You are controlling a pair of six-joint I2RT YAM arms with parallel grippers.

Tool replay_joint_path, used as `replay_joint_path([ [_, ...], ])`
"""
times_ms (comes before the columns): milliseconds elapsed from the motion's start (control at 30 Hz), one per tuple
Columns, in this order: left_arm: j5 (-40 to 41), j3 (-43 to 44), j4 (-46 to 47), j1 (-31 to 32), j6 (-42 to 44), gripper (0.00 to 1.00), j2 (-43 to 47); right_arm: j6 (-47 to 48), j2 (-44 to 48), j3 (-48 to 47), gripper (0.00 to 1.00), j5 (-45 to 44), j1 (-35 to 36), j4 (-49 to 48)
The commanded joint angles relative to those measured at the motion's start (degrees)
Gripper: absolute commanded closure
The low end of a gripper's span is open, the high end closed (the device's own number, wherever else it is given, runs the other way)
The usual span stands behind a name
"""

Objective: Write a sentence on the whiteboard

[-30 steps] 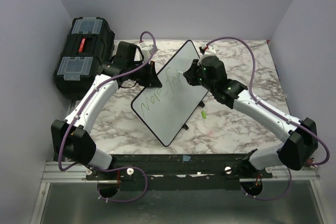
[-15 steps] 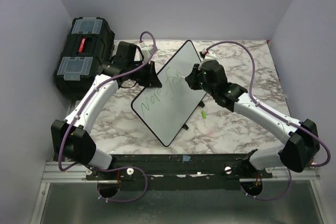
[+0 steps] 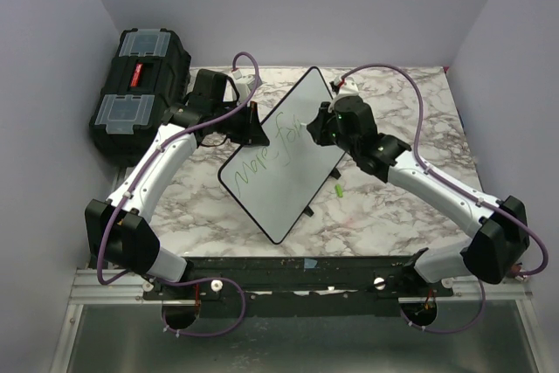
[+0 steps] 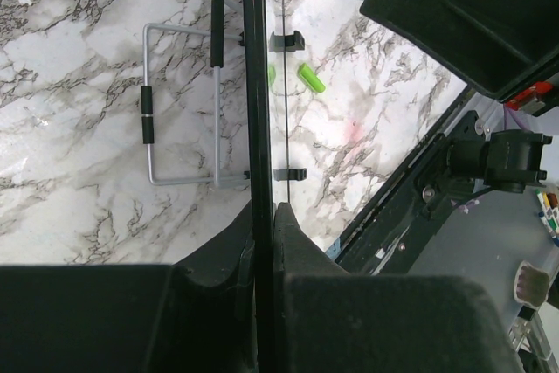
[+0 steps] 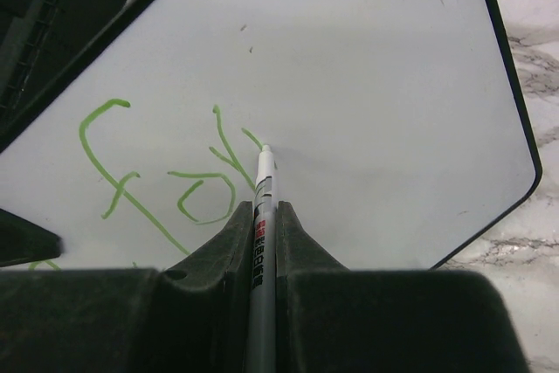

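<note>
Left claw [image 4: 263, 216]: clamped on the whiteboard [image 3: 284, 185] rim.
Right claw [image 5: 263, 216]: clamped on marker [image 5: 264, 172], tip at board face.
Sentence [image 5: 188, 189]: green strokes, just beside tip.

The marble tabletop [image 3: 410, 207] is bearing the whiteboard [image 3: 288, 172] mid-table, a green cap [image 3: 337, 189] lying just beside it, and a toolbox [image 3: 140, 85] at its far-left corner.

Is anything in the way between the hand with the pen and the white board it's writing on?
Nothing visible. The right gripper holds the marker, whose tip appears to meet the whiteboard on its bare face, just right of the green writing. The left gripper clamps the board's edge, off to the side.
</note>
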State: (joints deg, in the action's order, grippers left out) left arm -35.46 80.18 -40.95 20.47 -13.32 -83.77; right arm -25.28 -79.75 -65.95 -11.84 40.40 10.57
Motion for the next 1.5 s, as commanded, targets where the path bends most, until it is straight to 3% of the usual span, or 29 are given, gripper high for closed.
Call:
replay_joint_path([
  [0,2.77,-0.51,0.78,1.59,7.07,1.00,0.18,1.26,-2.40,-3.57,0.99,0.46,0.29,0.16],
  [367,2.81,-0.47,0.78,1.59,7.08,1.00,0.23,1.88,-4.39,-6.75,0.99,-0.11,0.28,0.25],
  [967,2.86,-0.38,0.78,1.57,7.06,1.00,0.01,-0.50,-0.32,3.04,0.99,-0.73,0.27,-0.72],
  [1467,2.67,-0.40,0.79,1.65,7.08,1.00,0.03,2.10,-4.28,-4.89,0.99,-2.05,0.29,-0.81],
])
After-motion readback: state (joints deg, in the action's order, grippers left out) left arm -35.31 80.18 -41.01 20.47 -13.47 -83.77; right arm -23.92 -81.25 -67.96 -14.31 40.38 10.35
